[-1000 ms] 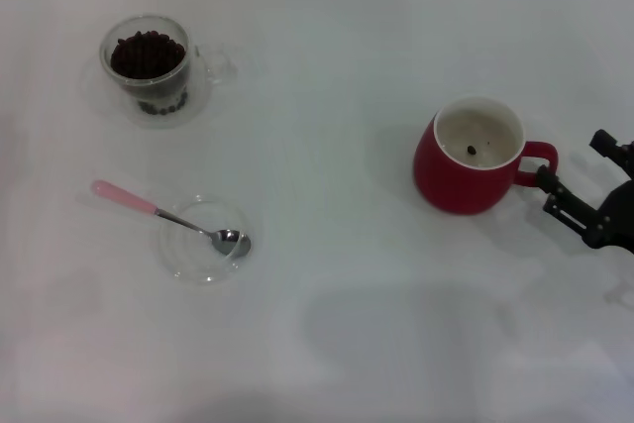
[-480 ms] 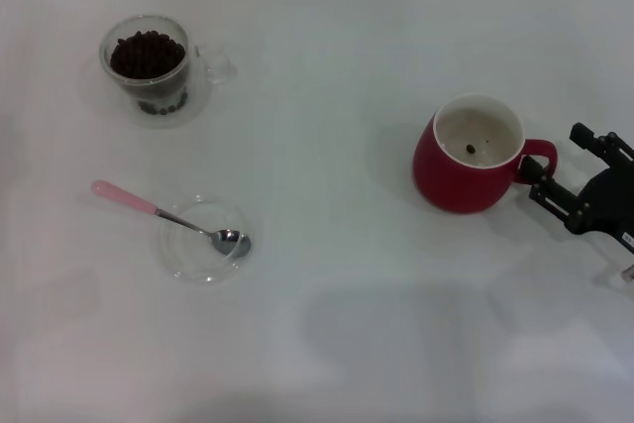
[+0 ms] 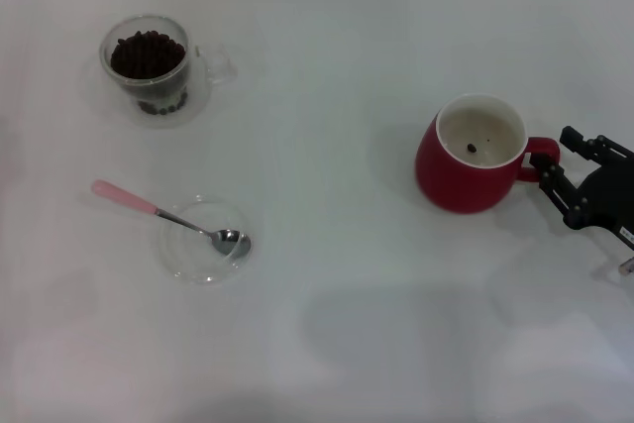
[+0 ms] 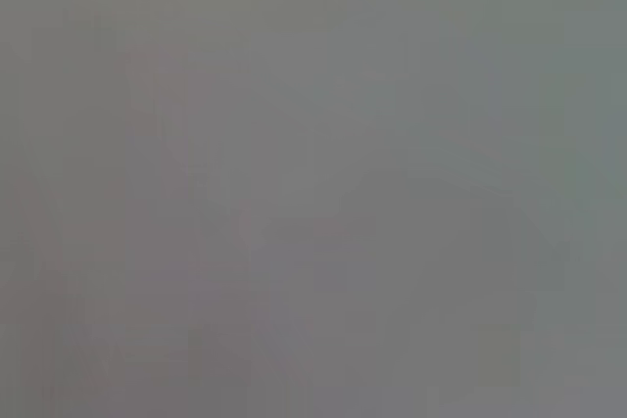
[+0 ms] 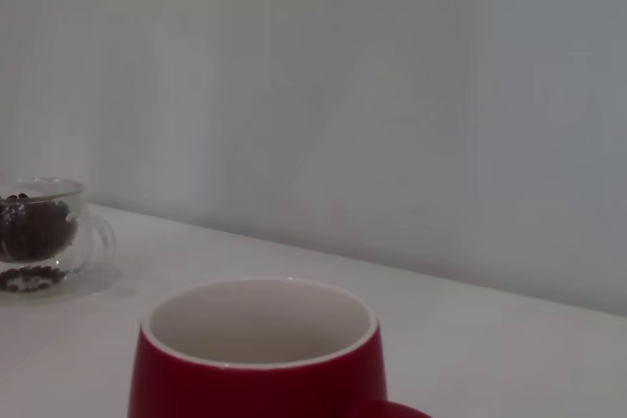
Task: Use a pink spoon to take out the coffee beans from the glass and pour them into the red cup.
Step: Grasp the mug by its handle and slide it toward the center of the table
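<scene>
Far left, rear: glass [image 3: 149,64], upright, full of beans [image 3: 148,52], its handle pointing toward the cup side. The right wrist view shows the glass [image 5: 39,234] well beyond the cup rim.

Front-left: spoon [image 3: 168,216] lying across a shallow clear dish [image 3: 203,239]. The bowl rests inside the dish at its right edge; the pink handle sticks out over the rim toward the rear-left. The long axis runs diagonally, handle end on the robot's left, apart from the glass and in front of it.

Open table [image 3: 327,96] between the left group and the cup, nothing in the way.

Right: red cup [image 3: 470,167], upright, 1 bean visible inside on the white bottom, loop handle pointing right. The right wrist view shows the cup [image 5: 257,357] close up.

Far right: right gripper [image 3: 568,169] just beside the cup handle, fingers spread with the handle at or just between their tips; contact cannot be told. It holds nothing.

Left gripper not in the head view; the left wrist view shows only blank grey, so its state cannot be told.

Key relation: the spoon lies well to the left of the right gripper, on the far side of the cup. By side, the left arm is probably better placed for the spoon. The handle end pointing rear-left is the free end to grasp, while the right gripper looks set to steady the cup.
</scene>
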Controlling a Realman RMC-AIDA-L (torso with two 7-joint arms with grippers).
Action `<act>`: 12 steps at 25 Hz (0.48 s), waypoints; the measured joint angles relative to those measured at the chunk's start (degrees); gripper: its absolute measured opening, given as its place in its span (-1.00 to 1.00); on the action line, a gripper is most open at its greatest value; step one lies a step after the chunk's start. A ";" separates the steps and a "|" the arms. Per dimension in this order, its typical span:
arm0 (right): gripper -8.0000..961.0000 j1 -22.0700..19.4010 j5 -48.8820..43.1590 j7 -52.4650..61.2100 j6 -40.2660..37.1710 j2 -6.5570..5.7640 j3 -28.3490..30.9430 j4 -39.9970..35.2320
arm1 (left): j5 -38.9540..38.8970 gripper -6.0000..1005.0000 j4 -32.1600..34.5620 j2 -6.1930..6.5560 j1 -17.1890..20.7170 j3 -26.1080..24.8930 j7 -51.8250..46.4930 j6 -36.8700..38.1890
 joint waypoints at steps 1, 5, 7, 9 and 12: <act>0.10 0.00 0.00 -0.28 -0.15 0.00 -0.05 0.00 | 0.00 0.34 0.02 0.00 -0.01 -0.02 0.00 -0.03; -0.03 0.01 -0.15 -0.90 -0.47 0.00 -0.40 -0.11 | 0.00 0.34 0.06 0.04 -0.24 -0.05 0.00 -0.31; -0.16 0.06 -0.41 -0.91 -0.54 -0.01 -1.00 -0.51 | 0.00 0.34 0.07 0.06 -0.28 -0.05 0.00 -0.33; -0.35 0.11 -0.50 -0.92 -0.58 0.00 -2.07 -0.97 | 0.00 0.34 0.06 0.08 -0.30 -0.05 0.00 -0.33; -0.54 0.16 -0.52 -0.80 -0.60 0.00 -3.98 -1.77 | 0.01 0.34 0.06 0.17 -0.32 -0.05 0.00 -0.33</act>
